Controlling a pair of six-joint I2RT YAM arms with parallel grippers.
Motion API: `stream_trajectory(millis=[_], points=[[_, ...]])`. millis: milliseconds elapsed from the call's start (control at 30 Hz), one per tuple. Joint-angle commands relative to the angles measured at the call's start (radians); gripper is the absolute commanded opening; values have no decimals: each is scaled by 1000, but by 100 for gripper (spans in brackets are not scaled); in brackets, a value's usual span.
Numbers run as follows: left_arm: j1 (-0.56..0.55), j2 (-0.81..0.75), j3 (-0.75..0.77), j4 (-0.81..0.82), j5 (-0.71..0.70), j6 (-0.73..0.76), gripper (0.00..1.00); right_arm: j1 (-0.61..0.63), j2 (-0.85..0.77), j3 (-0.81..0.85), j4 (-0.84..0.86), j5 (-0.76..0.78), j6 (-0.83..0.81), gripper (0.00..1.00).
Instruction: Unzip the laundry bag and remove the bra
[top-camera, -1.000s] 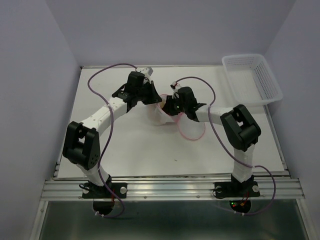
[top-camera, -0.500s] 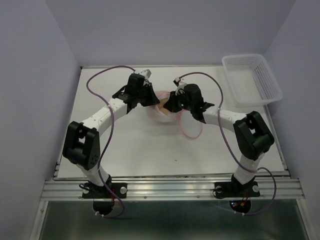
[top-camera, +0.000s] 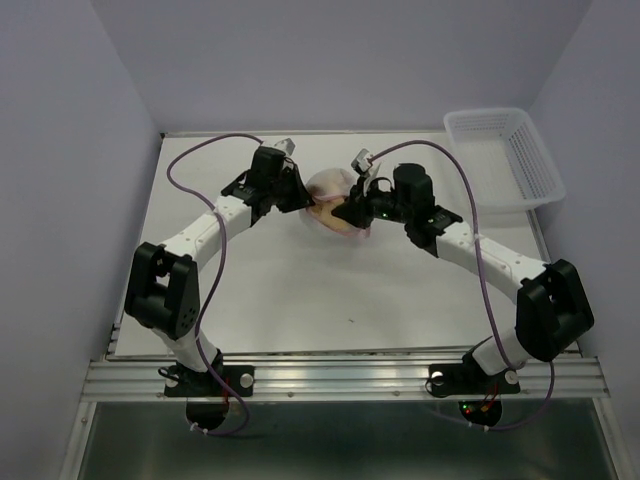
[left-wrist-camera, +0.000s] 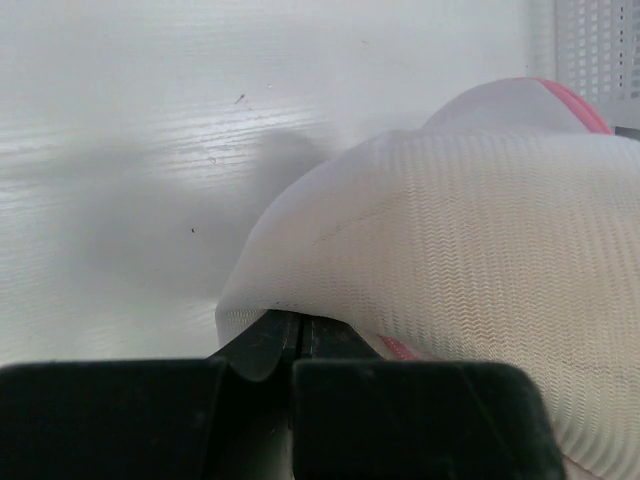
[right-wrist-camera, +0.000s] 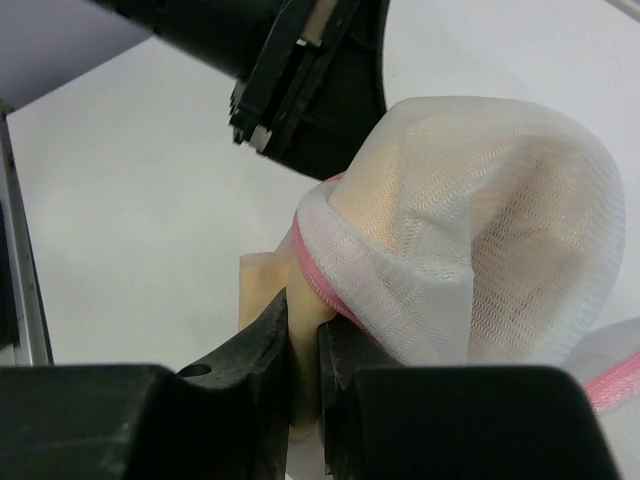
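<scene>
The laundry bag (top-camera: 328, 190), a white mesh dome with a pink zipper rim, is held up between my two grippers at the table's far middle. My left gripper (top-camera: 296, 196) is shut on the mesh edge of the laundry bag (left-wrist-camera: 450, 260). My right gripper (top-camera: 352, 212) is shut on a tan edge of the bra (right-wrist-camera: 302, 330) that sticks out under the open pink rim (right-wrist-camera: 322, 285). The rest of the bra shows tan through the mesh of the laundry bag (right-wrist-camera: 480, 220). My left gripper (right-wrist-camera: 300, 70) shows behind the bag in the right wrist view.
A white plastic basket (top-camera: 505, 155) stands at the table's far right corner; its edge also shows in the left wrist view (left-wrist-camera: 598, 50). Purple cables loop over both arms. The table ends at a metal rail (top-camera: 340, 372) near the arm bases.
My right arm has stretched out and swung right, and its gripper has closed on the bra edge. The bag has lifted into a rounder dome. The left gripper has barely moved.
</scene>
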Motion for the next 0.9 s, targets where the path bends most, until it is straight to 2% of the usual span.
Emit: stream_trajectory(millis=[0, 100, 200, 267, 367, 500, 667, 800, 867], points=[[32, -31, -13, 20, 2, -8, 0, 8, -17, 79, -242, -136, -178, 7], [36, -39, -12, 37, 27, -7, 0, 8, 34, 103, -309, -113, -198, 5], [41, -44, -1, 35, 21, -2, 0, 8, 39, 94, -332, -185, -267, 4], [62, -33, 12, 26, 24, -2, 0, 8, 22, 73, -335, -294, -321, 4], [79, -11, 19, 25, 39, 3, 0, 8, -29, 55, -310, -374, -326, 4], [79, -8, -6, 51, 58, 7, 0, 8, -111, -1, -115, -343, -231, 3], [81, 44, -1, 34, 57, 18, 0, 8, -177, -33, -6, -248, -153, 2], [79, 76, -15, 43, 65, 15, 0, -1, -225, -88, 219, -169, 1, 1], [81, 81, -24, 49, 67, 12, 0, -1, -246, -103, 269, -132, 80, 1]])
